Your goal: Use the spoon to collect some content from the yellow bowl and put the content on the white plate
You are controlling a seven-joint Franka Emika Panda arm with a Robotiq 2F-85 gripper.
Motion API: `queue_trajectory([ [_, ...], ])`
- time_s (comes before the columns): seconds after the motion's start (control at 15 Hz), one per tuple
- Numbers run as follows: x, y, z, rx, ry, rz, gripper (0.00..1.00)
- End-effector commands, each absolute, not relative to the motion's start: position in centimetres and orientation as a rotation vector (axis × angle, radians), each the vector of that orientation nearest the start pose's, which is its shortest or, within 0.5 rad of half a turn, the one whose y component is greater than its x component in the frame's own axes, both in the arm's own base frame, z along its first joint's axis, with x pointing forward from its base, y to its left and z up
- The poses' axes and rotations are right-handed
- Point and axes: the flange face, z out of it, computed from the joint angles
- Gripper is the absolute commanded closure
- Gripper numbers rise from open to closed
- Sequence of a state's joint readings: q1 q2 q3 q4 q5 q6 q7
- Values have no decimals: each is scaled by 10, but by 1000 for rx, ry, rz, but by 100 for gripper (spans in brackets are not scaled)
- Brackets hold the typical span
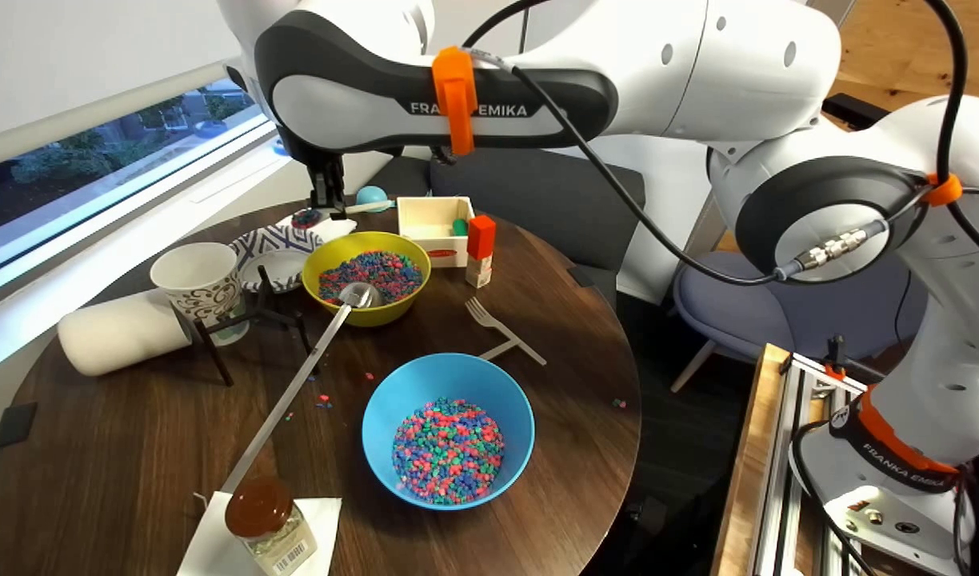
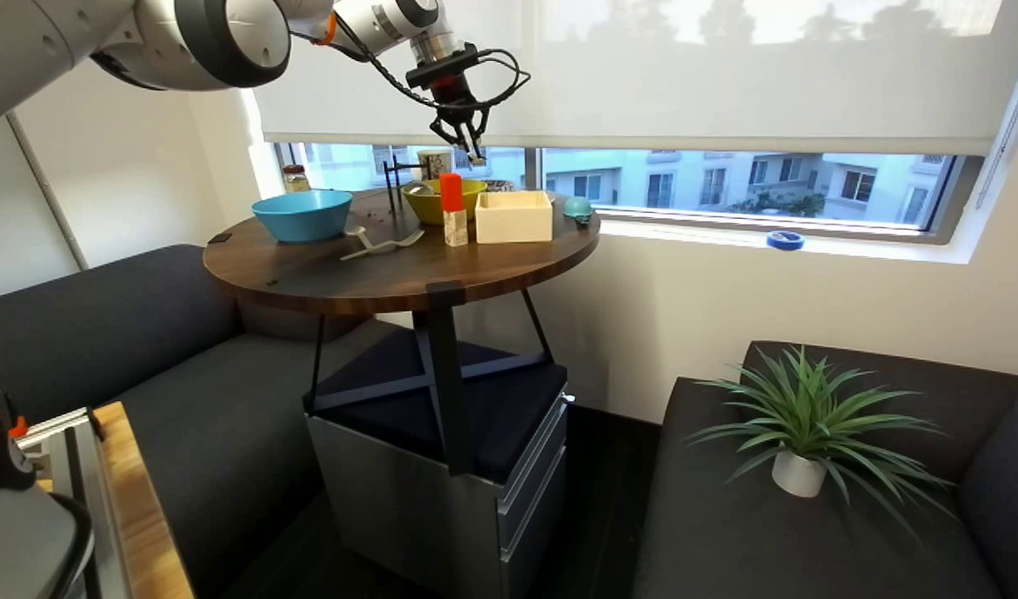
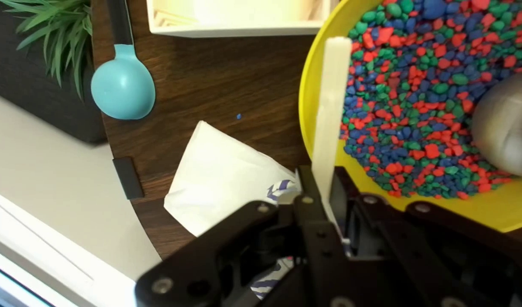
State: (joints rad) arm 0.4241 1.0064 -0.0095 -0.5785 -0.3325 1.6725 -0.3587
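My gripper [image 1: 327,204] is shut on the pale wooden spoon [image 3: 331,106], whose handle sticks out past the fingertips in the wrist view. The gripper [image 3: 323,183] hides the spoon's other end there. In an exterior view the spoon [image 1: 369,206] is about level, above the white plate's far edge. A small multicoloured clump [image 1: 305,218] shows beside the fingertips; I cannot tell whether it is on the spoon or the plate. The white plate [image 1: 253,240] with dark zigzags lies beside the yellow bowl [image 1: 313,260]. The content [image 3: 414,128] fills the yellow bowl's bottom.
A long-handled metal ladle [image 1: 309,364] rests in the yellow bowl. Near it are a patterned cup [image 1: 193,276], a black stand [image 1: 261,308], a white box [image 1: 433,216], a red-topped block [image 1: 480,248] and a white napkin [image 3: 227,175]. A blue bowl [image 1: 377,432] and a fork [image 1: 501,324] lie nearer.
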Motion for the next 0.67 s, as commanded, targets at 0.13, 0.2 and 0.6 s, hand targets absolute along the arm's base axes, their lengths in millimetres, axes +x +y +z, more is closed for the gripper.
queue_trajectory([
  [0.13,731,300,409,-3304,-1396,-77,96],
  [0.2,730,302,408,-3312,-1412,-71,96],
  [0.6,727,324,395,-3388,-1631,-96,96],
])
